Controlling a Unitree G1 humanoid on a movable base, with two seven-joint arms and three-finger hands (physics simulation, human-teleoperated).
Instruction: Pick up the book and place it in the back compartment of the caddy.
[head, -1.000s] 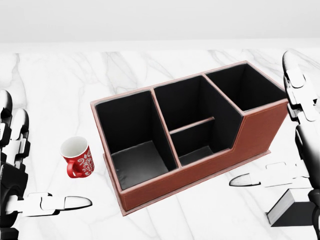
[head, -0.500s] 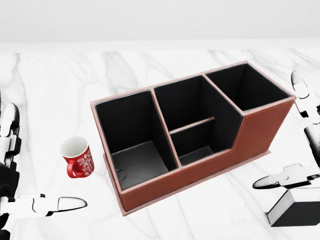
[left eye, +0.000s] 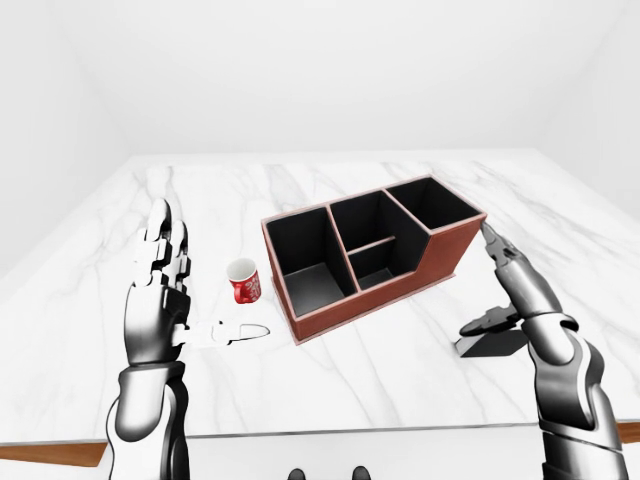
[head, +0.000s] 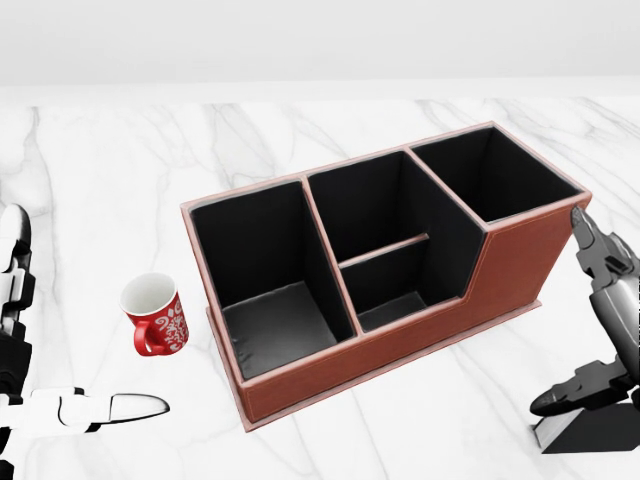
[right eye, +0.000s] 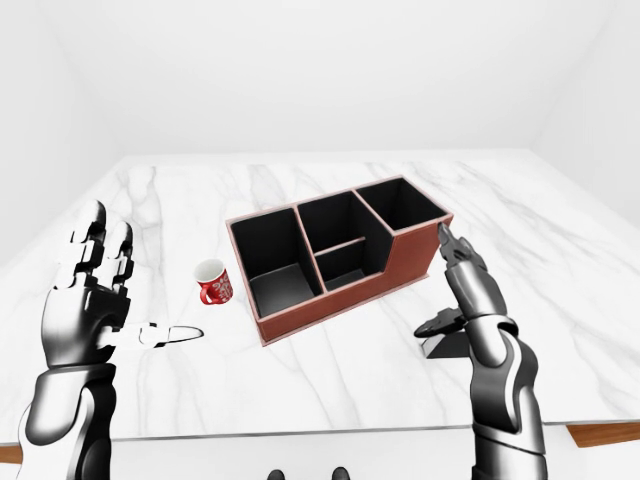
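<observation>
**Book untouched beside the caddy: pick not yet made**

Item 1. Book (left eye: 490, 343). A dark, flat volume lying on the marble table (left eye: 350, 380), just under the thumb of the right hand (left eye: 515, 285). It sits to the right of the caddy (left eye: 375, 255) in the eye views, apart from it. Only one corner shows in the head view, at the bottom right. Its cover appears to face up; the long axis seems to run roughly left to right across the left-eye view, though the hand hides too much to fix which end the spine faces.

Item 2. Right hand. Fingers extended and spread, pointing up and away over the book; the thumb reaches down toward the book's upper edge. Contact cannot be confirmed. Nothing is gripped.

Item 3. Left hand (left eye: 165, 275). Raised, fingers straight and close together, thumb stuck out sideways. Empty.

Item 4. Caddy. Red-brown box with black interior, several compartments, all empty as shown. The tall one at the right end, nearest the right hand's fingers, is judged the target.

Item 5. Mug (left eye: 244, 281). Red, upright, between the left thumb and the caddy.

Progress: nothing done. Grasp, lift, carry and insertion all remain.
</observation>
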